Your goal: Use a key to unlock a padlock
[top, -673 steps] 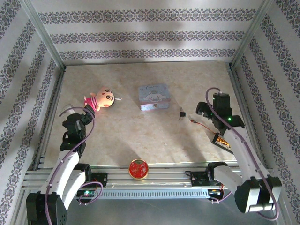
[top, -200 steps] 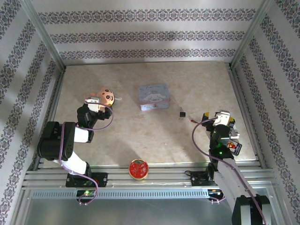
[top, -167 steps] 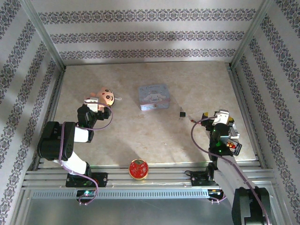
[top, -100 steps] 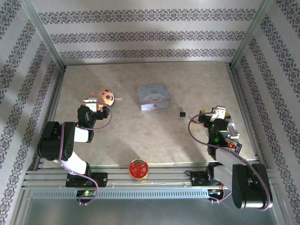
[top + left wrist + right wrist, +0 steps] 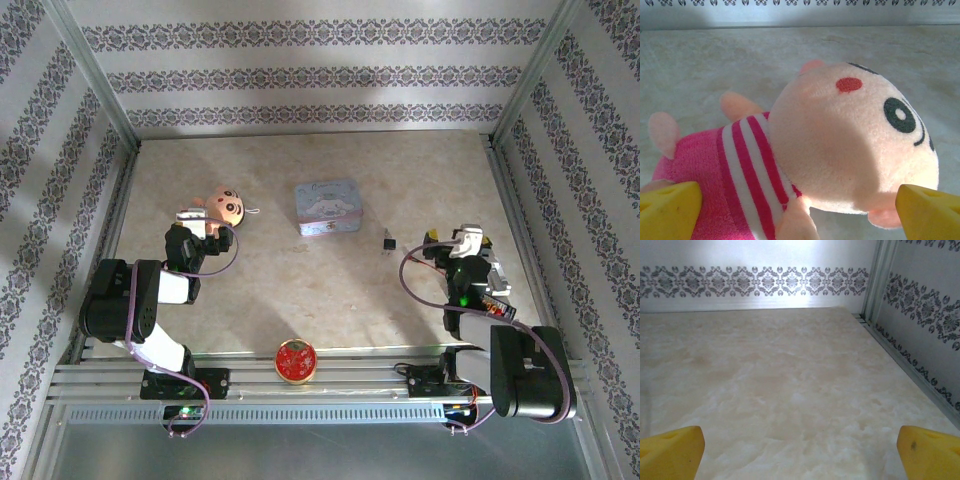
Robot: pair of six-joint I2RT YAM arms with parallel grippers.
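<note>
The right gripper [image 5: 462, 244] is held up above the right side of the table [image 5: 790, 390]. Its yellow fingers [image 5: 671, 451] are spread wide with only bare surface between them, so it is open and holds nothing. Just to its left, near but apart, lies a small dark thing [image 5: 388, 241]. I take this for the padlock or the key, though it is too small to tell which, and I cannot make out the other piece anywhere. A flat orange-and-black item [image 5: 492, 303] lies beside the right arm. Further back in the middle is a pale blue tin [image 5: 328, 207], and a red round thing [image 5: 296, 361] rests at the near edge. Across the table the left gripper [image 5: 200, 222] is also open, its fingertips [image 5: 927, 210] wide on either side of a striped plush doll [image 5: 840, 145] lying right in front of it. The doll has no part in this job. The step in hand looks like the first reach, with nothing picked up and the lock not yet touched. Next, the right gripper would need to swing left over the small dark thing, settle with a finger on each side and close carefully, since something that small could easily slip or skid away.
</note>
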